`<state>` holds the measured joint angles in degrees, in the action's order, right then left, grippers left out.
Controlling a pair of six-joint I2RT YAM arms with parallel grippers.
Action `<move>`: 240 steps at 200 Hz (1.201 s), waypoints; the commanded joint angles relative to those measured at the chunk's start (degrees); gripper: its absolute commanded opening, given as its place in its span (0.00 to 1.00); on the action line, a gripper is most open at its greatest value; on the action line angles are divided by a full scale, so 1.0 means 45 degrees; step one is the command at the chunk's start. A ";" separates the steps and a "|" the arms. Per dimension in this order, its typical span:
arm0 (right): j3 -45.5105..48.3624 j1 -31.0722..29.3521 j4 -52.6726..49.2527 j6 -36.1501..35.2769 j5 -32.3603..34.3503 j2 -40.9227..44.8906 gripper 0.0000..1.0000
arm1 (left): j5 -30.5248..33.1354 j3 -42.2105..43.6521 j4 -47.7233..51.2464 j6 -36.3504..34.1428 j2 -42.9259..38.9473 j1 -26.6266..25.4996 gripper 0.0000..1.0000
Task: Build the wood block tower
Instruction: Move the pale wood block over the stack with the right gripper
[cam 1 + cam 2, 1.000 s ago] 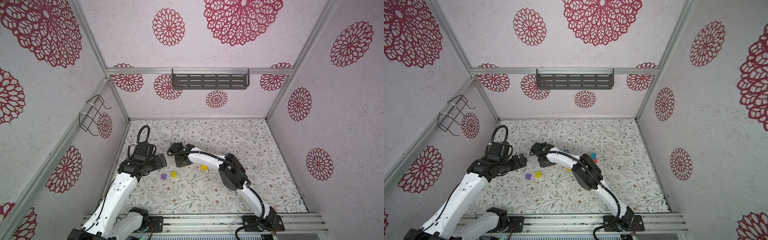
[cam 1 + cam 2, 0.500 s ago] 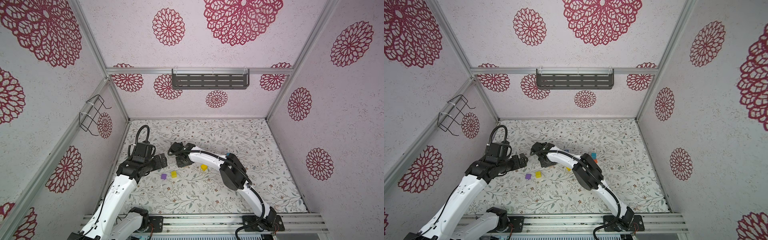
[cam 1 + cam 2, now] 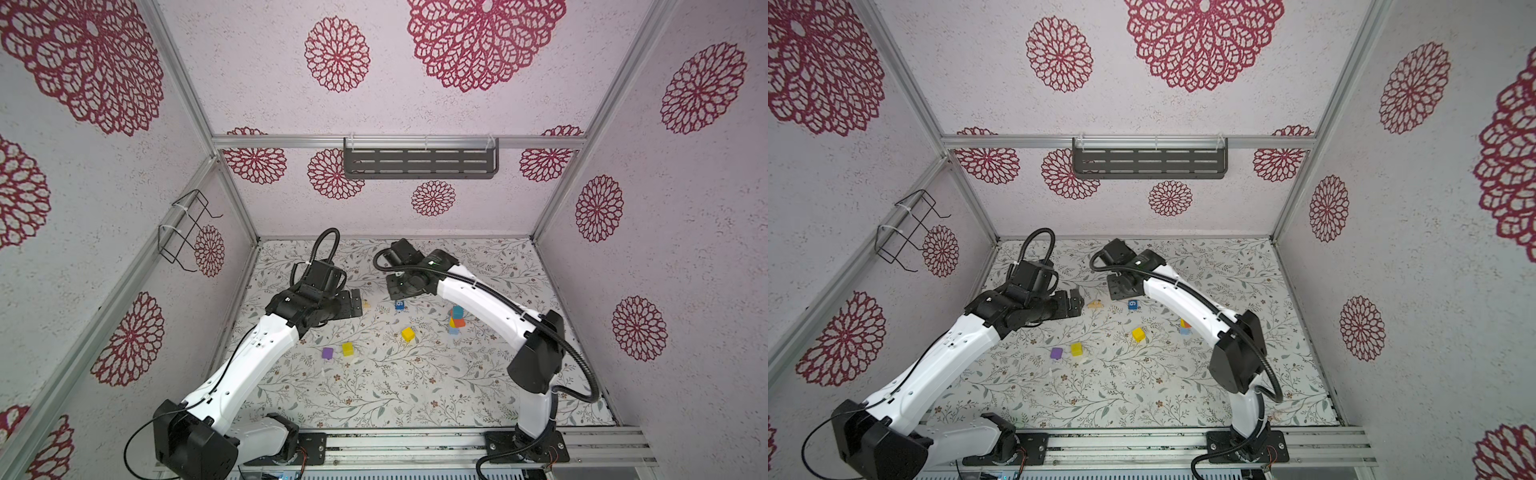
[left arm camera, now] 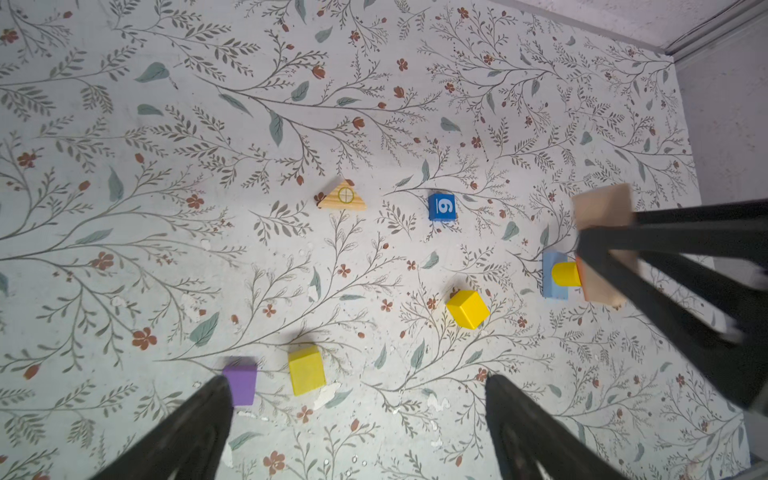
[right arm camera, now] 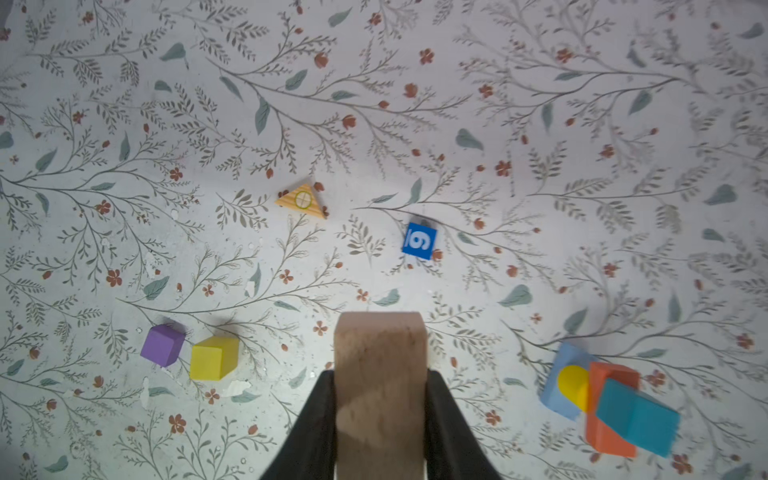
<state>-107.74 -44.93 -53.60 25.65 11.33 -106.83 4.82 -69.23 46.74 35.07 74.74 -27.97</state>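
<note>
Over the flowered table (image 3: 374, 395), in both top views, the right gripper (image 3: 405, 289) hangs fingers-down with a blue cube (image 3: 399, 305) near its tips. The tower (image 3: 456, 320) stands well apart from those fingers, close beside that arm's white forearm. That's the first worry: swing the arm carelessly and the forearm could sweep the stack flat. The left gripper (image 3: 353, 303) hovers opposite, with a triangle block (image 3: 1096, 304) just past its tips in a top view.

Left wrist view now. The left gripper's jaws are spread wide with nothing between them. A purple cube (image 4: 240, 380) sits right by one finger (image 4: 199, 424), with a yellow cube (image 4: 306, 371) beside it. Drop down from here and that finger could knock the purple one away.

Right wrist view, and here's the action. The right gripper's fingers are clenched on a tan block (image 5: 380, 345), which pokes well out beyond the tips. The tower stands off to one side of them: a light blue base, a yellow cylinder, an orange piece and a teal piece on top, which looks turned against the orange. That's a small, skewed landing spot. If the long block lands off-centre or arrives tilted, I'd expect it to tip off and take the teal piece with it. Any sideways drag as the fingers let go could topple the whole stack.
</note>
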 commanded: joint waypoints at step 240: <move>0.6442 0.4188 0.0979 -0.1683 -0.1278 0.3018 0.19 | -0.0095 -0.3068 -0.0480 0.0182 0.5483 -0.1696 0.97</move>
<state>-78.85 -26.59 -49.60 17.19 4.47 -92.55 4.12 -84.33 44.49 36.40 100.42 -35.33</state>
